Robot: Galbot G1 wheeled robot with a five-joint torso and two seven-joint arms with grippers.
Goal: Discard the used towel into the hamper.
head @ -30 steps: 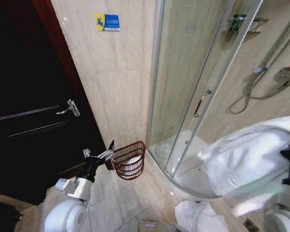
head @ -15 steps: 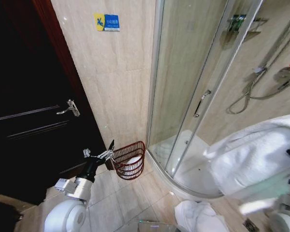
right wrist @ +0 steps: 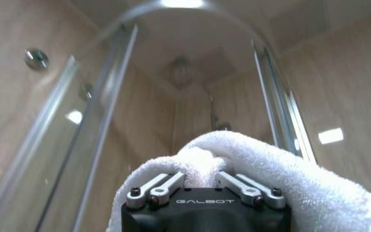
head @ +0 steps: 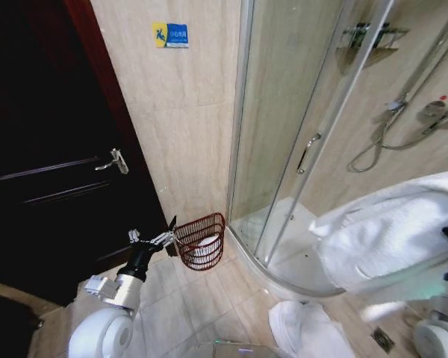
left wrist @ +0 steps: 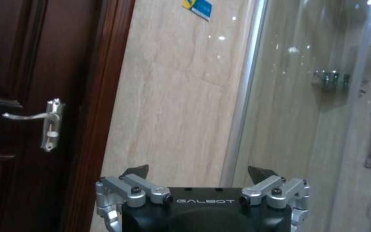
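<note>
The used towel (head: 392, 239), a big white terry cloth bundle, hangs raised at the right of the head view in front of the curved glass shower enclosure (head: 299, 149). The right gripper (right wrist: 202, 181) has its fingers pinched into a fold of it. A second white towel (head: 306, 332) lies crumpled on the beige tiled floor (head: 187, 306) below. The small round reddish-brown wire hamper (head: 201, 240) stands on the floor against the tiled wall, between the dark wooden door (head: 52, 149) and the shower, with something white inside. The left gripper (head: 158, 237) is held in the air well above the hamper, jaws spread apart and holding nothing.
</note>
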